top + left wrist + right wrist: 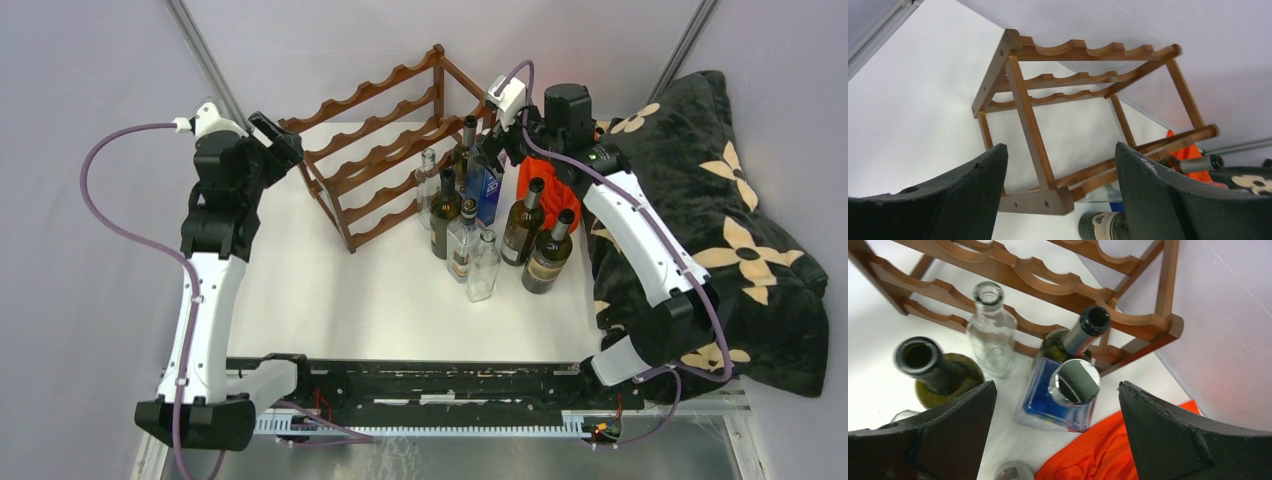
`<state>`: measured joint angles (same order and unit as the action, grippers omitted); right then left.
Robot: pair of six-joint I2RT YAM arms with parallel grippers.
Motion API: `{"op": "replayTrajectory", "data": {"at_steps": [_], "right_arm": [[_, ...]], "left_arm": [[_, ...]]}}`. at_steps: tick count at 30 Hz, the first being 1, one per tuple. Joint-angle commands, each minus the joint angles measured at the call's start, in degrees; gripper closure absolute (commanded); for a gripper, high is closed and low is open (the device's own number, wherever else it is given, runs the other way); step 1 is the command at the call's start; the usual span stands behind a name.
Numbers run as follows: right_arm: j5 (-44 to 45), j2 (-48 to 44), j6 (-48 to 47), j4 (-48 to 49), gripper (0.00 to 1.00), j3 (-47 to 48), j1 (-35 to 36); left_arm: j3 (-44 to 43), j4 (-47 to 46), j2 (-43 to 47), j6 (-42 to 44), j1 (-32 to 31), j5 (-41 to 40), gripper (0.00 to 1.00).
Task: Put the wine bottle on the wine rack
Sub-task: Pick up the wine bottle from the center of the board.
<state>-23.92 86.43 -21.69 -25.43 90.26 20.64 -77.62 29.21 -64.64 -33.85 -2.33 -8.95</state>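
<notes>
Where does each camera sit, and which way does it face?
Top external: high behind the robot, looking down on the white table; both arms show.
Left wrist: faces the reddish-brown wooden wine rack end-on through the open left gripper.
Right wrist: looks down on the blue square bottle through the open right gripper.
All share the rack.

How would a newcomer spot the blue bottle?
Find the wooden wine rack at the table's far side; bottles cluster to its right. Near the cluster's far edge stands the blue bottle: the only square, blue one with a silver cap, among round green and clear bottles.
</notes>
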Motion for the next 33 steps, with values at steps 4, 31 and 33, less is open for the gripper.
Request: {"op": "replayTrajectory", "data": {"at_steps": [4, 31, 33], "right_arm": [[9.62, 3.88, 1.65, 0.03, 0.02, 4.14, 0.71], [3.7, 9.46, 3.23, -2.87, 0.73, 6.12, -1.67], [3.17, 9.47, 3.17, -2.95, 0.8, 7.1, -3.08]], "left_arm": [[6.77, -8.85, 7.52, 2.91, 0.24, 9.86, 0.16], [9.78, -19.04, 7.43, -1.14, 0.27, 23.33, 0.16], [9.62, -19.36, 7.47, -1.2, 0.22, 23.61, 0.16]]}}
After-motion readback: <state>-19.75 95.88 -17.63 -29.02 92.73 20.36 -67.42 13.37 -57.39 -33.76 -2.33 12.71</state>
